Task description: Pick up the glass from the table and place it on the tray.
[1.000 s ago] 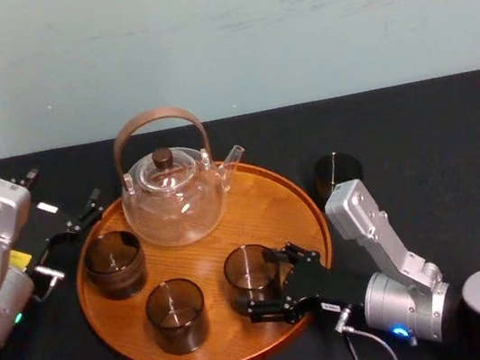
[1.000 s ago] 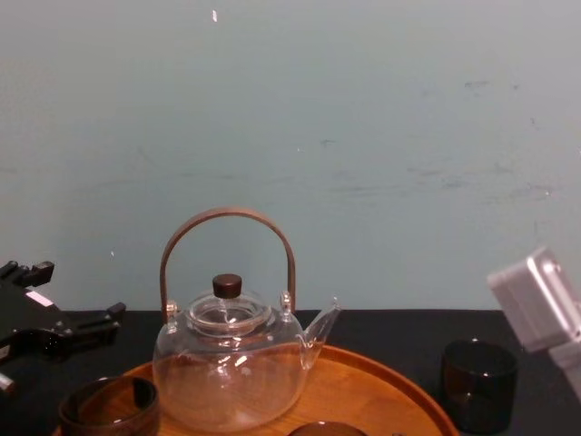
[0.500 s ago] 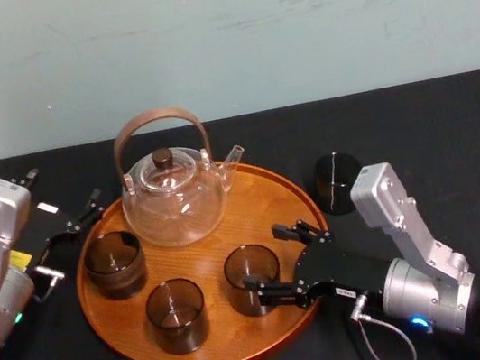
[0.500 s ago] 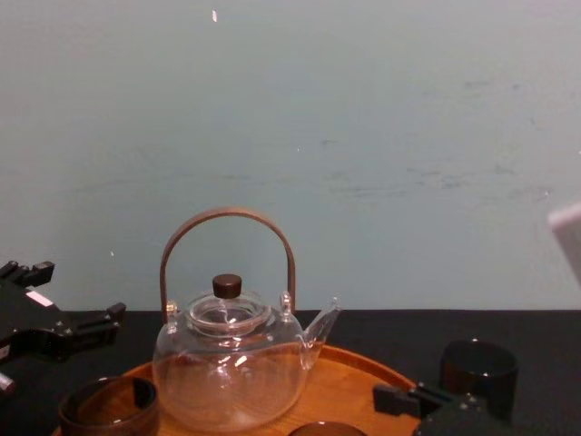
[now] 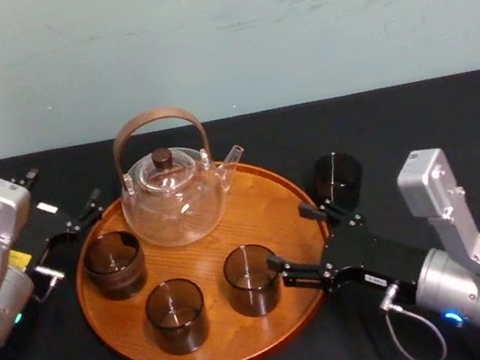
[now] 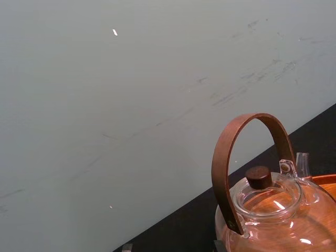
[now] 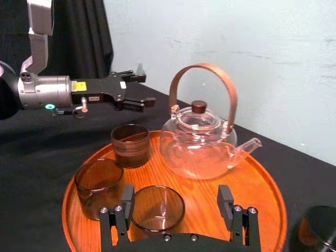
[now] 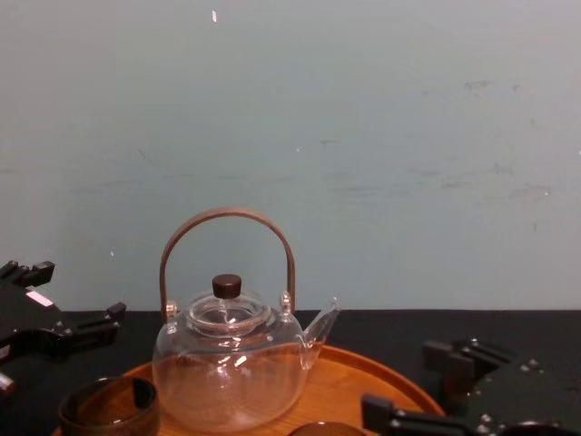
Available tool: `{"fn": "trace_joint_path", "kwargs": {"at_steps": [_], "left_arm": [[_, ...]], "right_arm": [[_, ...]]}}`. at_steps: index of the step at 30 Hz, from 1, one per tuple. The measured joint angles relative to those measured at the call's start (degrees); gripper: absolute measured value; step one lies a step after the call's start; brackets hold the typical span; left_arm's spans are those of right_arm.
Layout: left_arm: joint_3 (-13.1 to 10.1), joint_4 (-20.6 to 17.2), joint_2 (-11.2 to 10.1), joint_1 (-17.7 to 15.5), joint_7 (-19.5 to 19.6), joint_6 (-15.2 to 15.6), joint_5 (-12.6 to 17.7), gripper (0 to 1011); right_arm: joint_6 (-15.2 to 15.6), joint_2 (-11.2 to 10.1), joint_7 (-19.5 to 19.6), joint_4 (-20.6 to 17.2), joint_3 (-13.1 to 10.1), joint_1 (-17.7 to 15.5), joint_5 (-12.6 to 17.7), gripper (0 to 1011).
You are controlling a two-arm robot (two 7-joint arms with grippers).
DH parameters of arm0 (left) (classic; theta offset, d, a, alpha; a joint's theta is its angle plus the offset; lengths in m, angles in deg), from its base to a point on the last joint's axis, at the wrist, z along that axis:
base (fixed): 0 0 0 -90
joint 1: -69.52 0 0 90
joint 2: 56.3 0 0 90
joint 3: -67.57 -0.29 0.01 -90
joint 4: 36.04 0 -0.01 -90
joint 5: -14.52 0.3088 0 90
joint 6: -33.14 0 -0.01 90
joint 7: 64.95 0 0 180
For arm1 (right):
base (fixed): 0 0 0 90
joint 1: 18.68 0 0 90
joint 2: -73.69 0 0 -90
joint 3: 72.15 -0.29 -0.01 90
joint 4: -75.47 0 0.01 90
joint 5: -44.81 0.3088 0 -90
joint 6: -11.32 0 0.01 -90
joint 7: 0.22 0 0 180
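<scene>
One dark glass [image 5: 337, 175] stands on the black table [image 5: 432, 122], just right of the round wooden tray [image 5: 272, 200]; its edge shows in the right wrist view [image 7: 317, 226]. Three more dark glasses stand on the tray, the nearest [image 5: 252, 279] right in front of my right gripper [image 5: 291, 238]. That gripper is open and holds nothing; its near fingertip is beside this glass and its far finger lies close to the glass on the table. From the right wrist, the nearest glass [image 7: 156, 208] stands just beyond the fingers [image 7: 126, 202]. My left gripper [image 5: 65, 198] rests open at the tray's left.
A clear glass teapot [image 5: 175, 204] with a brown hoop handle stands at the back of the tray. The other two glasses [image 5: 114, 264] [image 5: 176, 315] fill the tray's left and front. A pale wall closes off the table's far edge. Bare table lies at the right.
My right gripper has drawn back to the right, away from the glass it stood around on the tray, and that glass stays put. The left arm has not moved.
</scene>
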Motion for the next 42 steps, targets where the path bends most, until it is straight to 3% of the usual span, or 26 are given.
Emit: {"fn": "trace_joint_path", "kwargs": {"at_steps": [25, 42], "left_arm": [[0.00, 0.00, 0.00, 0.00, 0.00, 0.00, 0.00, 1001], [0.00, 0.00, 0.00, 0.00, 0.00, 0.00, 0.00, 1002]], "right_arm": [[-2.28, -2.28, 3.14, -1.12, -8.73, -7.14, 2.14, 1002], [-1.74, -1.28, 4.64, 2.34, -12.78, -7.27, 2.48, 1002]]}}
